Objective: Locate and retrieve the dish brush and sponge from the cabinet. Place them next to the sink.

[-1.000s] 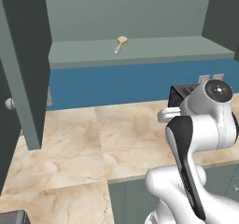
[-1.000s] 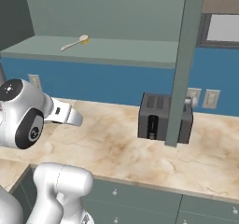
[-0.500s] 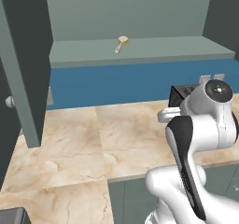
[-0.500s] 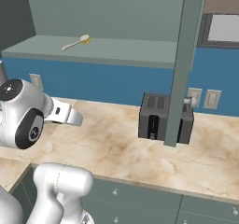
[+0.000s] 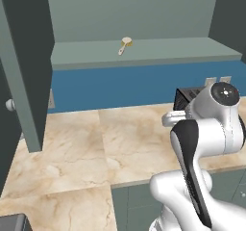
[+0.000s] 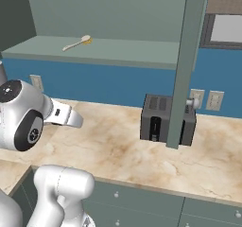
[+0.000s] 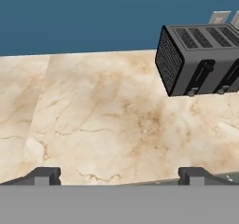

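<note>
Blue back wall runs behind a beige marble desk (image 5: 96, 143), w/ grey-green drawer fronts below its front edge. Above it the cabinet (image 5: 144, 52) stands open, doors swung out at both sides; left door (image 5: 24, 71) hangs over the desk's left part in the left base view, and a round white knob shows at its 8 o'clock edge.

On the pale shelf inside lies the dish brush (image 5: 124, 45), flat, whitish bristle head toward the back wall, thin tan handle pointing toward the front edge. In the right base view the dish brush (image 6: 77, 42) sits at approx 10 o'clock of the frame, a bit of yellow just behind its head (too small to tell what it is).

Dark toaster (image 6: 166, 118) stands on the desk against the wall, partly behind the right cabinet door (image 6: 186, 65); two pale wall outlets just beside it. In the hand view the toaster (image 7: 200, 59) is at 2 o'clock, slots up, levers facing the camera.

Pincer (image 7: 119, 175) hovers over bare marble, well apart from the toaster; its fingertips (image 7: 44, 175) stand wide apart, nothing between them. Arm elbow rises at the desk's front edge, hand pointing toward the wall.
</note>
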{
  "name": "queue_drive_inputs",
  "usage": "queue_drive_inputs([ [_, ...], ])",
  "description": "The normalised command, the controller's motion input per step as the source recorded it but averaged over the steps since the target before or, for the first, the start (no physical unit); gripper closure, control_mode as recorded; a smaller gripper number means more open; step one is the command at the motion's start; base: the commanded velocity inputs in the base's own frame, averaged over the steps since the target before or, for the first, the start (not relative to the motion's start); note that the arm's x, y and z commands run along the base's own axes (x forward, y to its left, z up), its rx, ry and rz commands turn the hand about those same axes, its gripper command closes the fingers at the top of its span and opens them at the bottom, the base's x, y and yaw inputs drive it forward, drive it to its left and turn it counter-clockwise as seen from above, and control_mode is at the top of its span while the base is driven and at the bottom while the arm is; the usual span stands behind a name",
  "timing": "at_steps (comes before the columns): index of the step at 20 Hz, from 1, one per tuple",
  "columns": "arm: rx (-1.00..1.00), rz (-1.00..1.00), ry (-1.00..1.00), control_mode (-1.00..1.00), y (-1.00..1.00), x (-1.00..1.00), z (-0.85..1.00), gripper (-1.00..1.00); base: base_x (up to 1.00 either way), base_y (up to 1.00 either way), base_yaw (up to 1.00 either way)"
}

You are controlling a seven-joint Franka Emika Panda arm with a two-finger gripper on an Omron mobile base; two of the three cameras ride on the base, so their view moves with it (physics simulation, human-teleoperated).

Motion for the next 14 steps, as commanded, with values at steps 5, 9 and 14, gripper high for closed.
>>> queue_drive_inputs([
  [5,-0.03,-0.05,-0.12,-1.00,0.40,-0.11,0.16,-1.00,0.00,0.00,0.00],
  [9,-0.06,-0.13,-0.18,-1.00,0.54,-0.05,0.36,-1.00,0.00,0.00,0.00],
  [14,-0.03,-0.14,-0.15,-1.00,0.52,0.00,0.40,-1.00,0.00,0.00,0.00],
])
